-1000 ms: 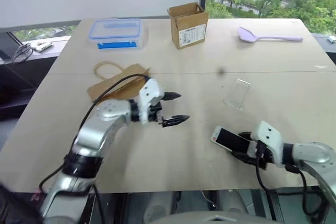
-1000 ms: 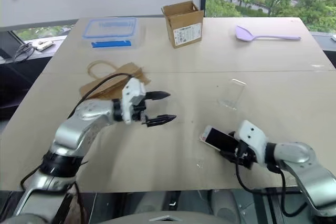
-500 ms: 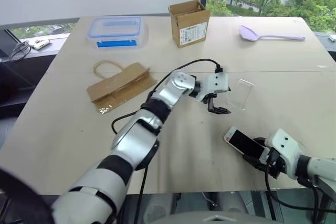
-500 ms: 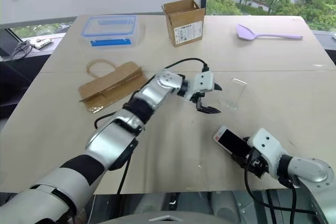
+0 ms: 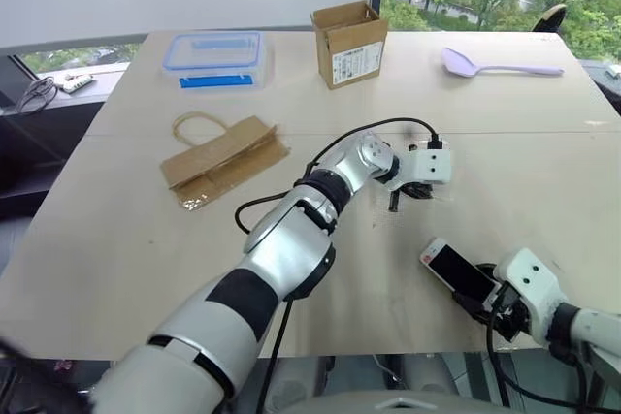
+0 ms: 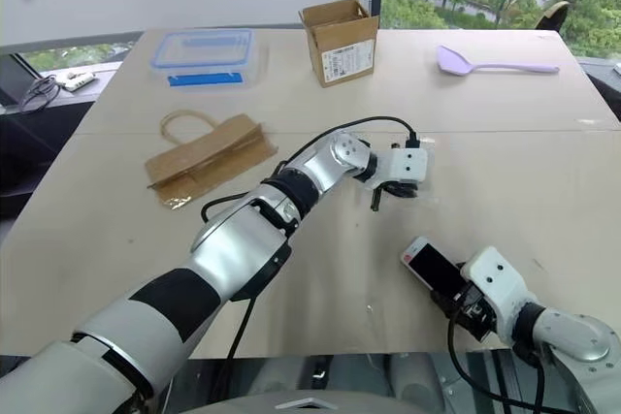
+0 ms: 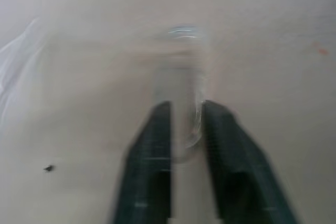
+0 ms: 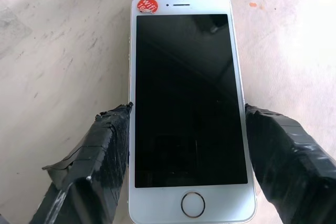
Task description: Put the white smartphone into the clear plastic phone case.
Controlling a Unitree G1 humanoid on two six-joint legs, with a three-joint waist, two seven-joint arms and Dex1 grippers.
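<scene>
The white smartphone (image 8: 184,51) lies screen up between my right gripper's (image 8: 188,113) black fingers, which are shut on its two long sides. This happens near the table's front right edge, where the smartphone (image 5: 454,270) juts out left of the gripper (image 5: 477,294). My left gripper (image 5: 406,197) reaches across to the middle right of the table. In the left wrist view the gripper (image 7: 186,106) is shut on the near edge of the clear plastic phone case (image 7: 181,56), a faint glossy shell lying on the tabletop. From the head views the case is mostly hidden under that gripper.
A brown paper bag (image 5: 223,157) lies left of centre. At the back stand a blue-lidded clear box (image 5: 213,57) and an open cardboard box (image 5: 349,44). A purple spoon (image 5: 495,67) lies at the far right. A black cable (image 5: 291,191) trails along my left arm.
My left arm swung right across the table to the clear case and its fingers went from open to shut on it. The right gripper drew the phone slightly to the right.
</scene>
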